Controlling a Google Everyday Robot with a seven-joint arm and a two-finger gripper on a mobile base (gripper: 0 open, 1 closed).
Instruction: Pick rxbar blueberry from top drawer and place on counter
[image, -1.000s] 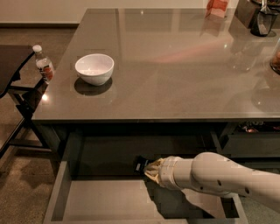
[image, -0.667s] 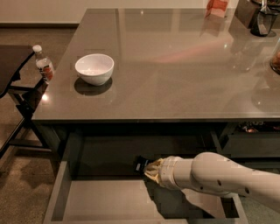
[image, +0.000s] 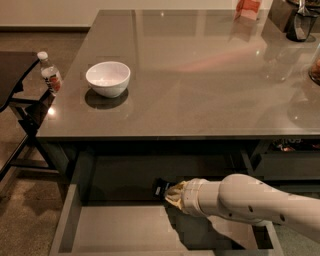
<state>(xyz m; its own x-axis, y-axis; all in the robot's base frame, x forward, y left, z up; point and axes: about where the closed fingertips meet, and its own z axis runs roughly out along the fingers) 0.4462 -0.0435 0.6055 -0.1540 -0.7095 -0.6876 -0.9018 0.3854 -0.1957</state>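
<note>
Access explains the pose: the top drawer (image: 125, 230) is pulled out from under the counter (image: 200, 85), and the white arm (image: 250, 202) comes in low from the right, slanting down, so that it stays in front of the counter's edge. The gripper (image: 173, 194) sits around the middle of the drawer, its tip against the rxbar blueberry (image: 160, 188), a small dark bar lying at the edge of the shadow. Whether the gripper has clasped the bar or is only touching it cannot be told from here. The bar's place in front of the slab is probably why the arm can reach in from above, and lifting it out would likely mean going straight up, since the space above it is open. Up on the counter a white bowl (image: 108, 78) stands near the left front, with an orange packet (image: 247, 7) and a dark container (image: 300, 22) at the far right. A water bottle (image: 50, 75) stands just off the left edge.
</note>
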